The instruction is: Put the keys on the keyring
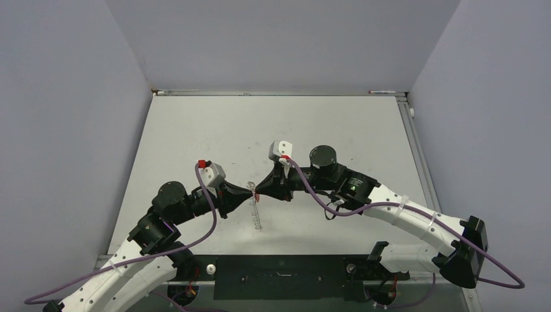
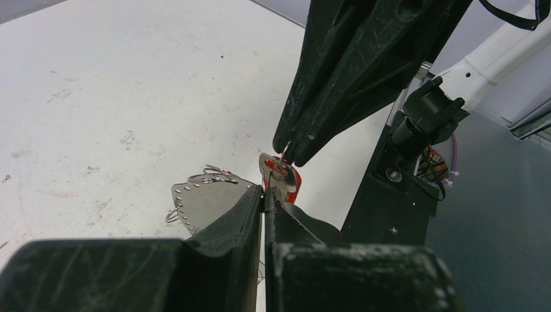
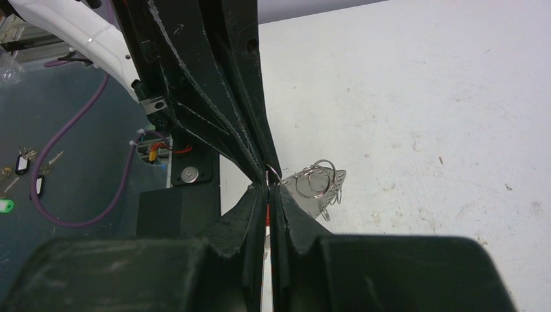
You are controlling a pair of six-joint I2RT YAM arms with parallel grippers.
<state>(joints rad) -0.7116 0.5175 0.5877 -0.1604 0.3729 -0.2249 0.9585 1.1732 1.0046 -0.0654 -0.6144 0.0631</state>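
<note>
My two grippers meet tip to tip above the middle of the table. A tiny key (image 2: 290,185) with a red head sits at the tips of my right gripper (image 2: 289,155). In the right wrist view a red sliver of the key (image 3: 268,218) shows between that gripper's shut fingers (image 3: 281,214). My left gripper (image 2: 265,192) is shut. The keyring (image 2: 205,198), a thin silvery piece with holes and small wire loops along its rim, runs in behind its finger. The keyring also shows in the right wrist view (image 3: 321,192) and the top view (image 1: 258,218).
A black mounting plate (image 1: 279,276) lies along the table's near edge between the arm bases. Purple cables (image 1: 208,221) loop beside both arms. Several spare keys (image 3: 23,162) and a green tag (image 3: 6,207) lie on the dark surface off the table.
</note>
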